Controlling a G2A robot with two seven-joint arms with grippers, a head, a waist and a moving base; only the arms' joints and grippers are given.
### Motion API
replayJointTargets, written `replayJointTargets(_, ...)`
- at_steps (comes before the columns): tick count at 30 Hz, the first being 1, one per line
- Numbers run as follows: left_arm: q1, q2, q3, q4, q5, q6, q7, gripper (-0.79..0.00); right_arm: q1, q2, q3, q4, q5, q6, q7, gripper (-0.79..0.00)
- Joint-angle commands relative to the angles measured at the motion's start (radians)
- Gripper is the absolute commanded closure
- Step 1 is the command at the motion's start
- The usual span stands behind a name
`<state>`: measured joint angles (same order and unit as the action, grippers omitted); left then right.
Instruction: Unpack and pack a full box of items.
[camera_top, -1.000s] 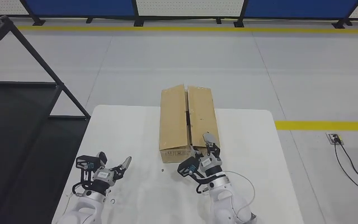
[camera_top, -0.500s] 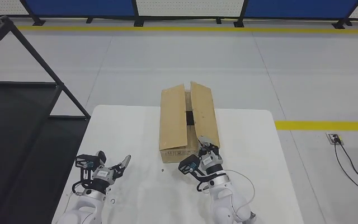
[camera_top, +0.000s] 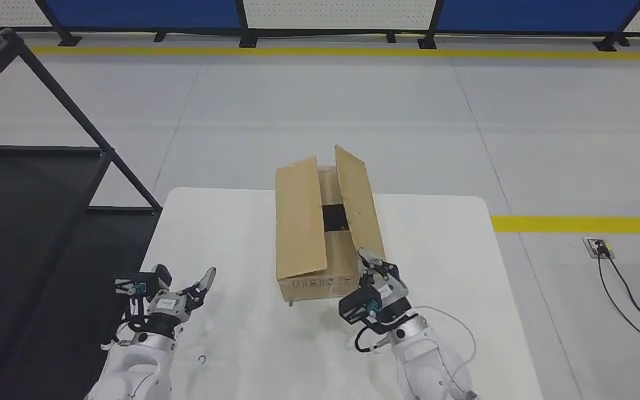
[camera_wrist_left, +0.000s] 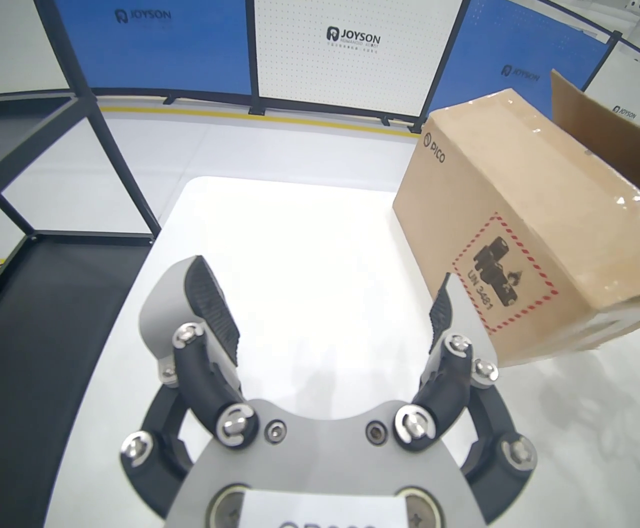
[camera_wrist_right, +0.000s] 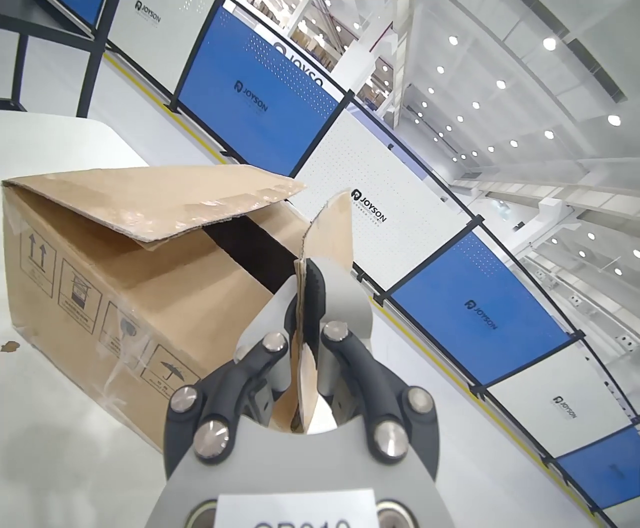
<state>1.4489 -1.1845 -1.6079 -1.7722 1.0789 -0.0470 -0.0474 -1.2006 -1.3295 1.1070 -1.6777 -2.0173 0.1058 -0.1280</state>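
We pinch the right-side flap (camera_wrist_right: 332, 225) of the long brown cardboard box (camera_top: 300, 230), on the white table (camera_top: 230, 240), btw the clenched jaws of the right gripper (camera_wrist_right: 306, 280), box axis running ahead of them, while the left gripper (camera_wrist_left: 322, 280), jaws released, stands farther off.

Bright, even overhead light; ceiling lamps (camera_wrist_right: 549, 44) read as hot spots. White table (camera_wrist_left: 300, 240) is near blown out. Glints on the tape (camera_wrist_right: 200, 212) of the box (camera_wrist_right: 100, 280). The box's shadow is soft, seemingly at its near edge. Wrist views are fisheye: panels (camera_wrist_right: 450, 270) bow toward the edges.
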Motion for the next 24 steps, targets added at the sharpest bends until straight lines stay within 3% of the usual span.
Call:
replayJointTargets(1, -0.003, 0.0, -0.005, 0.001, -0.001, 0.003, -0.002, -0.785, -0.011, 0.003, 0.019, -0.004, 0.018, -0.017, -0.029, 0.0)
replayJointTargets(20, -0.009, -0.002, -0.013, 0.004, 0.002, 0.008, -0.004, -0.785, -0.115, 0.042, 0.194, -0.041, 0.115, -0.227, -0.26, 0.0)
replayJointTargets(24, -0.009, -0.002, -0.013, 0.004, 0.002, 0.008, -0.004, -0.785, -0.121, 0.044, 0.215, -0.035, 0.117, -0.217, -0.207, 0.0)
